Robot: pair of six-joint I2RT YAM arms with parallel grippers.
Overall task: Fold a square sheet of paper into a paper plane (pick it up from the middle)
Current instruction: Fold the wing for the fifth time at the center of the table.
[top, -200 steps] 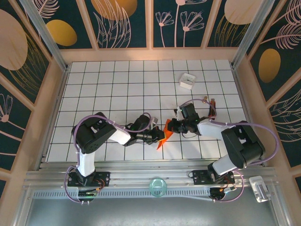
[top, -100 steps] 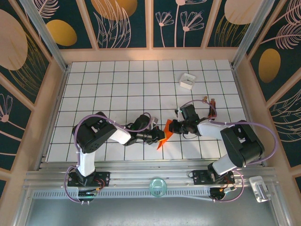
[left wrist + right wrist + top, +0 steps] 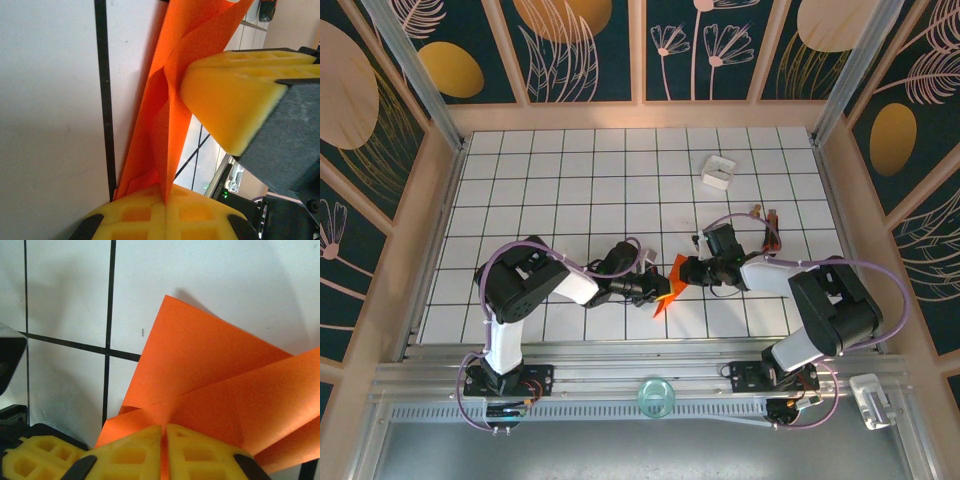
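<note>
Paper (image 3: 666, 284), folded and orange-red, is held on edge between your two grippers, over the front middle of the tiled table (image 3: 570, 180). Your left gripper (image 3: 165, 197) is clenched on one creased end, pads pressed together over it. Your right gripper (image 3: 163, 435) is slightly open at the opposite side, with a narrow gap between its pads
</note>
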